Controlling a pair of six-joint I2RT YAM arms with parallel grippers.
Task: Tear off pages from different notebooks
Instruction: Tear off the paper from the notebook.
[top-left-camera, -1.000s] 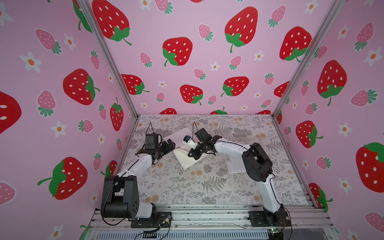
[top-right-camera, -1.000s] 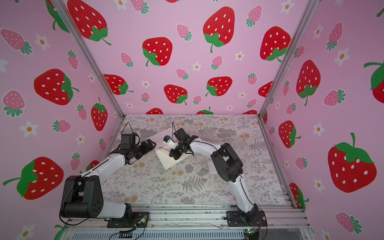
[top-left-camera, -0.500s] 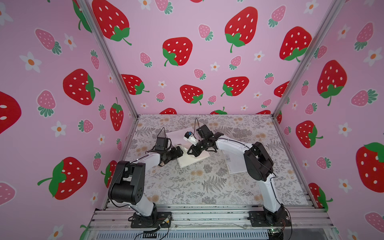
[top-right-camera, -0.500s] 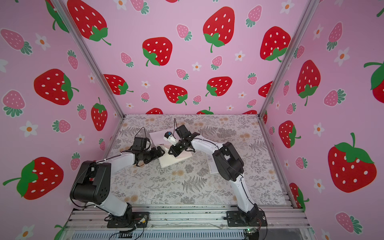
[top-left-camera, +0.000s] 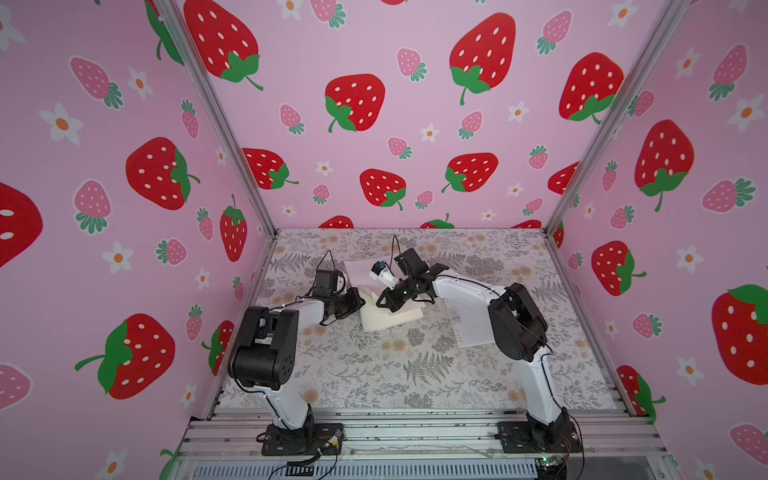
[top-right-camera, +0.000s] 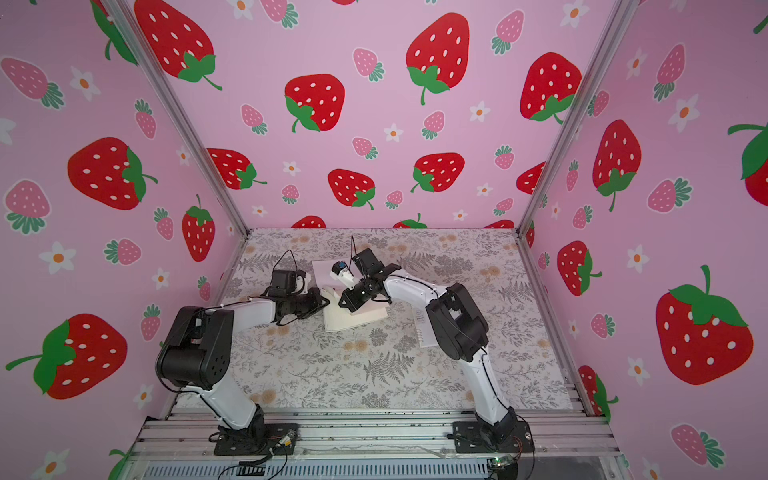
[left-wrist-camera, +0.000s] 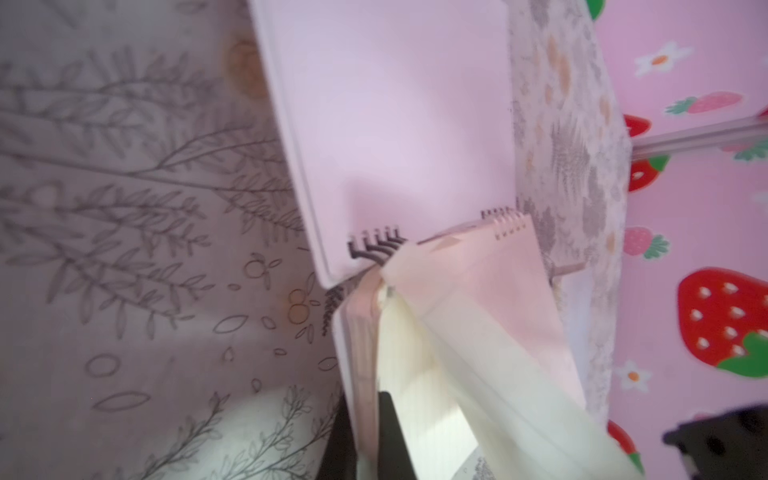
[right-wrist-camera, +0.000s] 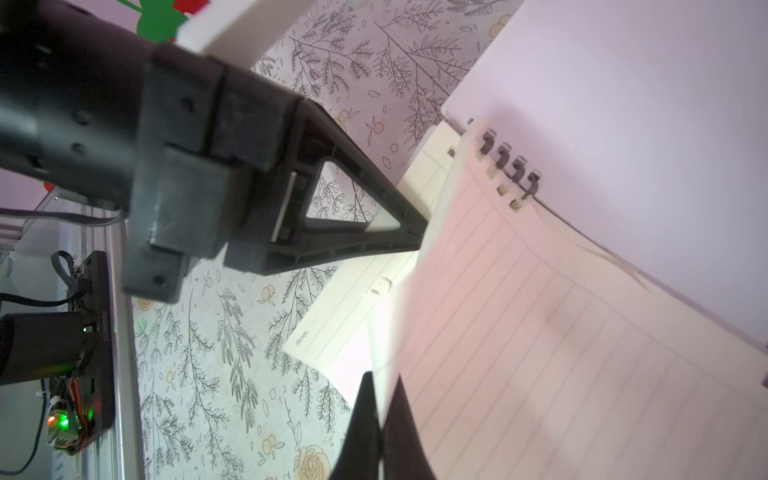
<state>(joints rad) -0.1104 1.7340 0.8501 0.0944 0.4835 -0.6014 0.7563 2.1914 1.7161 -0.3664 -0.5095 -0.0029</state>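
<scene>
thin lined page curls off pink coil-bound notebook.

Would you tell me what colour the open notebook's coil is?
The coil is dark, almost black; the right wrist view shows it best.

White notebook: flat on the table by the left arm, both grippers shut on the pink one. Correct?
No: the white notebook lies flat on the table by the right arm, seen in both top views. Rest holds: left gripper is shut on the pink notebook, right gripper on its page.
</scene>
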